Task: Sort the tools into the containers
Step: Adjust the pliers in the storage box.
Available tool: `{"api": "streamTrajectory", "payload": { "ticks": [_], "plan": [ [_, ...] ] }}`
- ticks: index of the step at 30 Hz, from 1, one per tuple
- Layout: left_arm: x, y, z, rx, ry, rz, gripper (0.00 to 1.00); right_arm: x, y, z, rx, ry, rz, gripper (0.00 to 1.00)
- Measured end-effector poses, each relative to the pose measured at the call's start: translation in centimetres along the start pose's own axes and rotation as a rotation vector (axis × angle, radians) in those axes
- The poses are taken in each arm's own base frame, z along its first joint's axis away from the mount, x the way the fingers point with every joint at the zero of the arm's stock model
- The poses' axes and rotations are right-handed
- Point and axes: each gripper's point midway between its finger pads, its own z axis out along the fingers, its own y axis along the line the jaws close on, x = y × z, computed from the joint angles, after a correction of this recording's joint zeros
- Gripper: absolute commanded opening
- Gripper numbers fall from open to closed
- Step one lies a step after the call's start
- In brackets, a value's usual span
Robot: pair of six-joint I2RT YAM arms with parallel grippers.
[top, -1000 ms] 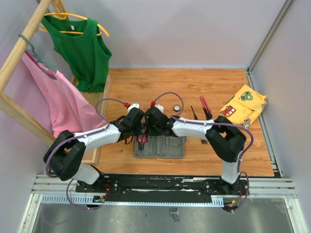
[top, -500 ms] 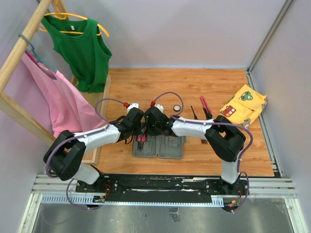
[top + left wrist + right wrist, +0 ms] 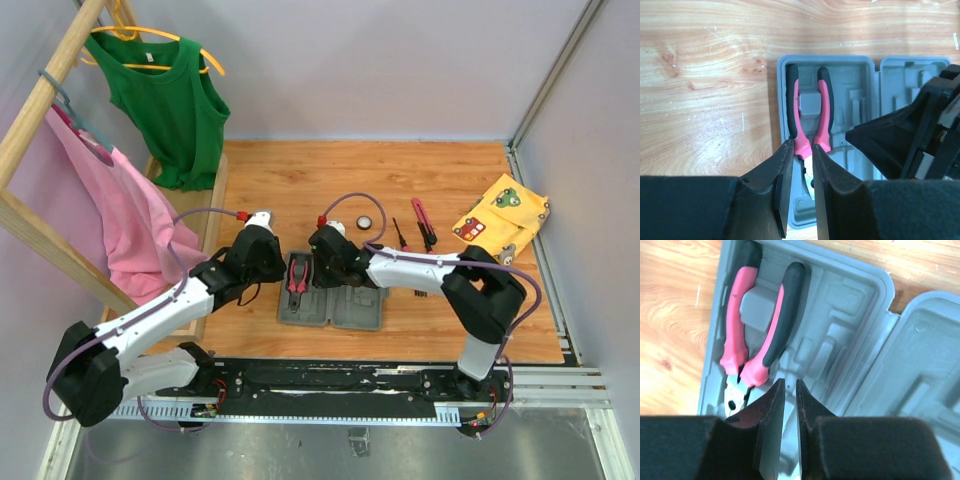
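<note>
The grey case (image 3: 365,312) lies open at the table's near middle. Pink-and-black pliers (image 3: 297,277) lie in its left half, also seen in the left wrist view (image 3: 825,107) and the right wrist view (image 3: 735,342). My left gripper (image 3: 277,269) is just left of the case, jaws a narrow gap apart and empty (image 3: 802,146). My right gripper (image 3: 321,274) hovers over the case's moulded slots (image 3: 840,345), jaws nearly together and empty (image 3: 789,383). A black-white disc (image 3: 365,222), a slim screwdriver (image 3: 400,233) and a pink cutter (image 3: 422,221) lie behind the case.
The yellow patterned cloth (image 3: 500,215) lies at the right edge. A wooden rack (image 3: 40,110) with a pink garment (image 3: 120,215) and a green top (image 3: 170,100) stands at the left. A metal post (image 3: 550,90) rises at the back right.
My left arm has pulled back to the left, off the case. The pliers now lie flat in the case's left half. My right gripper has shifted slightly right over the case.
</note>
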Motion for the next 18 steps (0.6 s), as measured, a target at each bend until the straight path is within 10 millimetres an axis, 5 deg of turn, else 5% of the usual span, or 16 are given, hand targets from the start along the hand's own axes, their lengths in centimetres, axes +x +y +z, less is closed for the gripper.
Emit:
{"api": "streamTrajectory", "payload": {
  "ticks": [9,13,18],
  "plan": [
    [0.4,0.8,-0.8,-0.019,-0.008,-0.012,0.3,-2.1,0.9,-5.5,-0.096,-0.112,-0.047,0.36],
    [1.7,1.7,-1.1,-0.033,0.011,-0.013,0.38,-2.4,-1.0,-7.1,-0.024,-0.156,-0.045,0.47],
    [0.6,1.1,-2.8,0.016,-0.032,-0.043,0.41,-1.7,-3.2,-6.7,0.078,-0.137,-0.05,0.48]
  ]
}}
